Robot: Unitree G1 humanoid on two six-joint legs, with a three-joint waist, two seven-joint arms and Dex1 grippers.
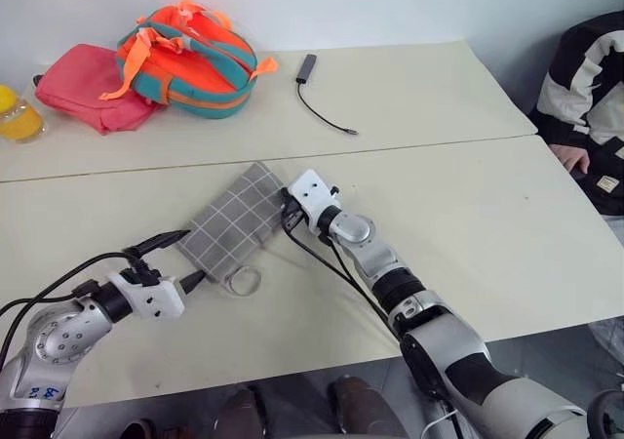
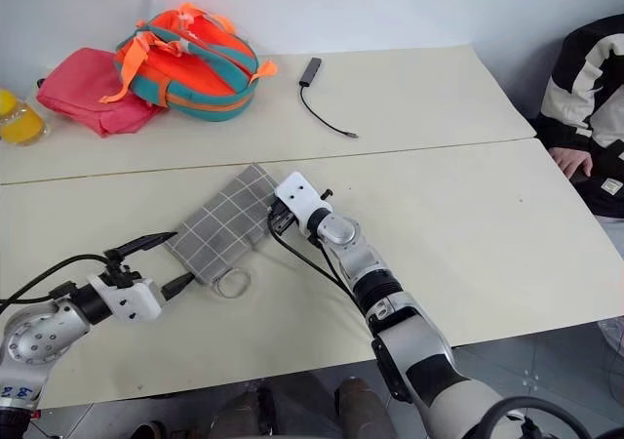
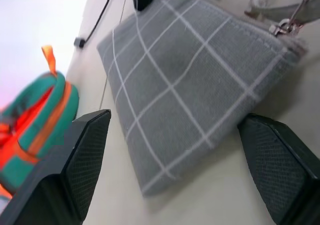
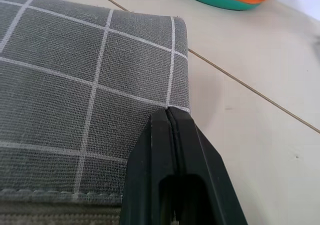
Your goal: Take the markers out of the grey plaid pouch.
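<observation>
A: On the near table, the pouch lies flat and slantwise, its long axis running from the near-left corner by the ring pull up toward the far right.

B: And the grippers?

A: The right gripper sits at the pouch's right edge, fingers pressed together. In the right wrist view they meet right at the fabric's edge, with the pouch lying just ahead of them. I can't tell if a fold of cloth is actually caught between them.

B: The left one?

A: The left gripper is spread wide at the pouch's near-left end. One finger reaches toward the left side, the other tip is close to the ring-pull corner. From its wrist view the pouch fills the gap ahead of the two fingers, not yet between them.

B: So which arm is nearer?

A: Both are close, at opposite ends. The right is touching the far-right edge; the left is just short of the near end.

B: Any markers showing?

A: None I can see. The pouch looks closed, so I'd judge they're inside and the task barely begun.

B: What matters next?

A: Probably that the left fingers line up with the ring-pull corner while the right end is pinned, so the pouch can't slide along its axis.
</observation>
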